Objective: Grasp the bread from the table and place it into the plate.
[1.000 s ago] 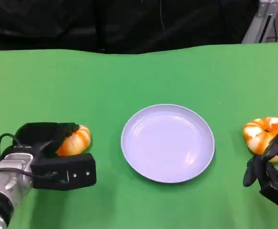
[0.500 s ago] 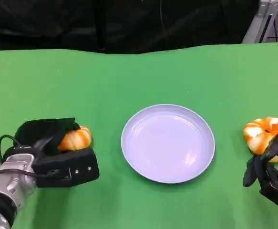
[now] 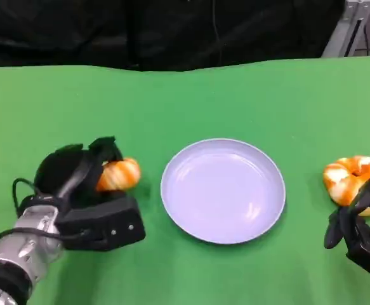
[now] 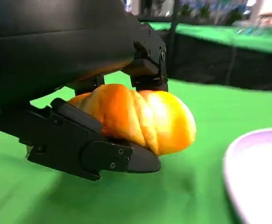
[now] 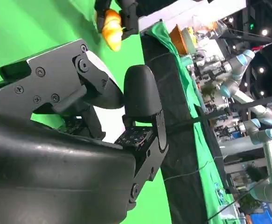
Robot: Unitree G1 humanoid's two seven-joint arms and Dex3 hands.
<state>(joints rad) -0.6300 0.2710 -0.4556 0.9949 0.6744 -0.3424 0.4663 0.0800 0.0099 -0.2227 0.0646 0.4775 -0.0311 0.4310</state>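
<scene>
**Left hand carrying bread, plate not yet loaded**

- Left hand point(image 3: 86, 190) grips a twisted orange-glazed bread roll point(image 3: 118, 175). Left wrist view: fingers point(image 4: 94, 149) clamp it from below and above, and a gap of green shows under the roll, so it looks lifted off the bench point(image 3: 191, 95). Judged: a firm clamp for the carry across to the plate.
- Roll sits over the bench's left half, just beside the plate's left rim, not yet over it.
- Pale lavender plate point(image 3: 172, 206) lies mid-bench, shallow, nothing in it. Likely next: carry the roll across the rim and let go low.
- Second bread roll point(image 3: 353, 178), same glaze, rests near the bench's right edge, apart from the plate.
- Right hand point(image 3: 362, 232) hovers low by the near right corner, just beside that roll; fingers appear loosely curled on nothing, contact with the roll unclear. Right wrist view gives no firmer reading.
</scene>
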